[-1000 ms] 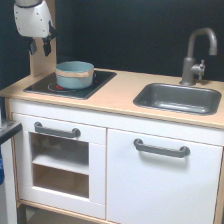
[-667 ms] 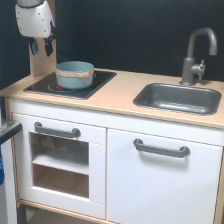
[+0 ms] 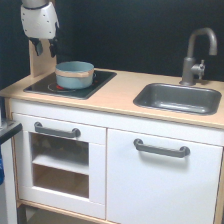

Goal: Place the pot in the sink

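On the black stove the pot is sitting, waiting for a grab; the claw is hanging above it, holding nothing, its fingers looking parted; the sink is lying far along the counter.

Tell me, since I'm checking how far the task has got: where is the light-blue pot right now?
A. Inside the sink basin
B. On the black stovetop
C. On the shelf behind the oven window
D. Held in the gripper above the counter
B: the pot sits on the black stovetop at the exterior view's left, apart from the sink, with the gripper above and beside it, not holding it.
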Available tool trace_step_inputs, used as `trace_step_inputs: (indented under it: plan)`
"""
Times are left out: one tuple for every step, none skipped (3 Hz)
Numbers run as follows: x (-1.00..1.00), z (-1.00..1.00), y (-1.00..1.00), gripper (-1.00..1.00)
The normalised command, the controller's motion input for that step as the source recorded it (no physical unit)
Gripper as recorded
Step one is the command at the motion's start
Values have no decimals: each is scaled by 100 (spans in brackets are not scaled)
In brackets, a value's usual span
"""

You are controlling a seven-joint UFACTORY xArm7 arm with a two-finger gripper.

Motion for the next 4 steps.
trace_step_inputs:
  plan:
    - [35, -61, 56, 100]
    - [40, -86, 61, 100]
    - [26, -92, 48, 100]
    - [14, -92, 28, 100]
